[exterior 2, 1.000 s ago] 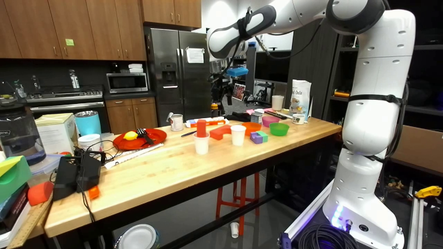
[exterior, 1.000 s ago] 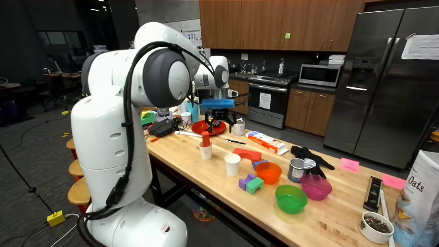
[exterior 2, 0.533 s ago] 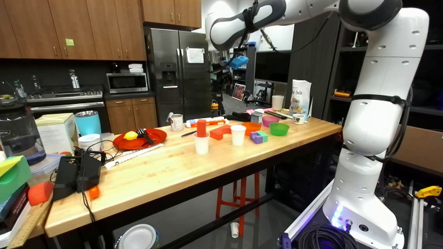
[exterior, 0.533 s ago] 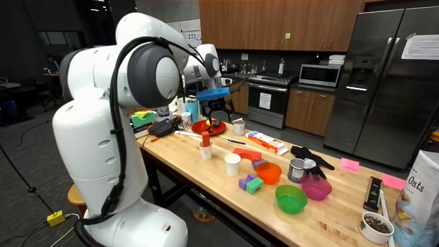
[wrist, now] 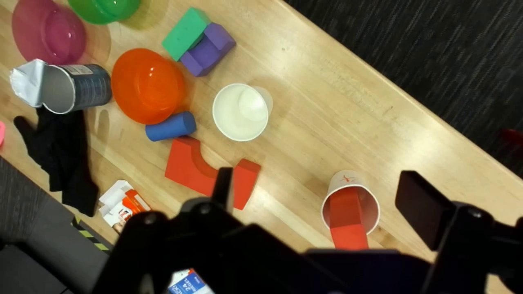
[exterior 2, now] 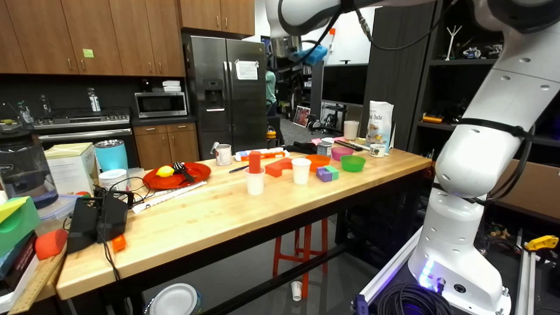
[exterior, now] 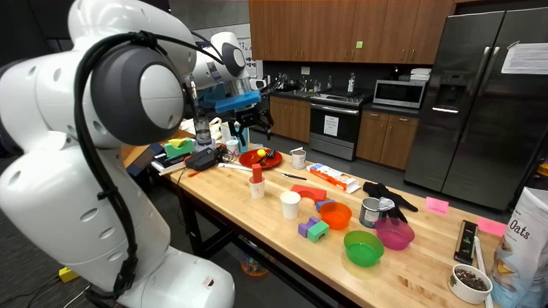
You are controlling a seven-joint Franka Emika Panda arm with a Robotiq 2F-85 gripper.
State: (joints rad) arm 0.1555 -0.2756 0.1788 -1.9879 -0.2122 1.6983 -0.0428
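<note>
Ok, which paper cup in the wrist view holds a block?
The red-marked paper cup: a red block sticks out of it, whereas the other paper cup, nearer the orange bowl, holds none.

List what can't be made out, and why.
Red rectangular block: lower end hidden inside white paper cup, all views.
Red arched block: partly behind black gripper, wrist view.
Green plastic bowl: cut off by top edge, wrist view.
White paper on steel fridge: writing too small, both exterior views.
</note>
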